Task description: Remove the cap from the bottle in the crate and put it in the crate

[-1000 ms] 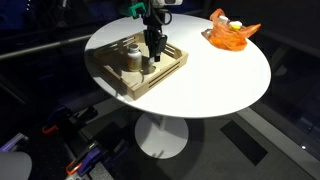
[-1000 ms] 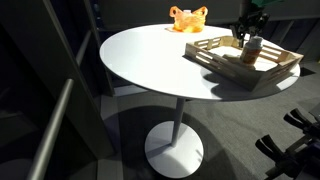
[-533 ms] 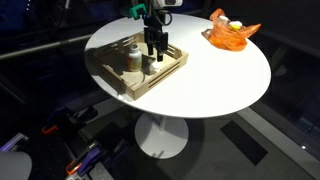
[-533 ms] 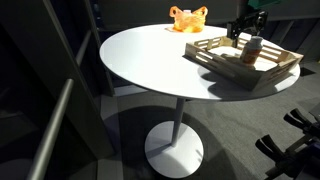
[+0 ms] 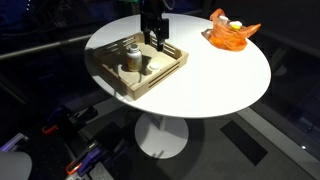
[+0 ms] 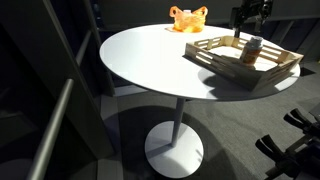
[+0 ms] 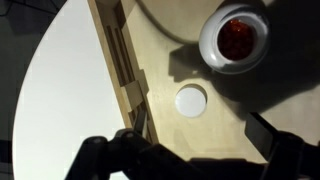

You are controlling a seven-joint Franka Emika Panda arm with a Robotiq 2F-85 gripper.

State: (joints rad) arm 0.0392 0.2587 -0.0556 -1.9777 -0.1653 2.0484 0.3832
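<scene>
Dark room, with a round white desk (image 5: 225, 85) on a pedestal foot showing in both exterior views. A wooden crate (image 5: 137, 90) is sitting near the desk's edge, and an orange object (image 5: 232, 34) with a white top is lying well apart from it, across the desk (it plays no part here).

I am holding my claw (image 5: 155, 40) above the crate, clear of everything in it. In the wrist view the claw (image 7: 192, 130) is standing wide open, with nothing between its fingers.

The bottle (image 7: 233, 38) is standing upright on the crate floor, uncapped, its mouth showing amber-red from above. The cap (image 7: 190, 100) is lying flat on the crate floor, near the bottle but apart from it, between the bottle and the slatted wall (image 7: 122, 70). Judged from this, the task is looking complete, with only a clean retreat remaining.

Hazards from here:
- Bottle: it is standing open, so any sideways sweep of a finger could tip it and spill the contents (whether it holds anything I cannot tell).
- Crate: a finger catching the slatted wall could drag the crate toward the desk's edge.
- Cap: a downward brush could flick it out over the low wall.
</scene>
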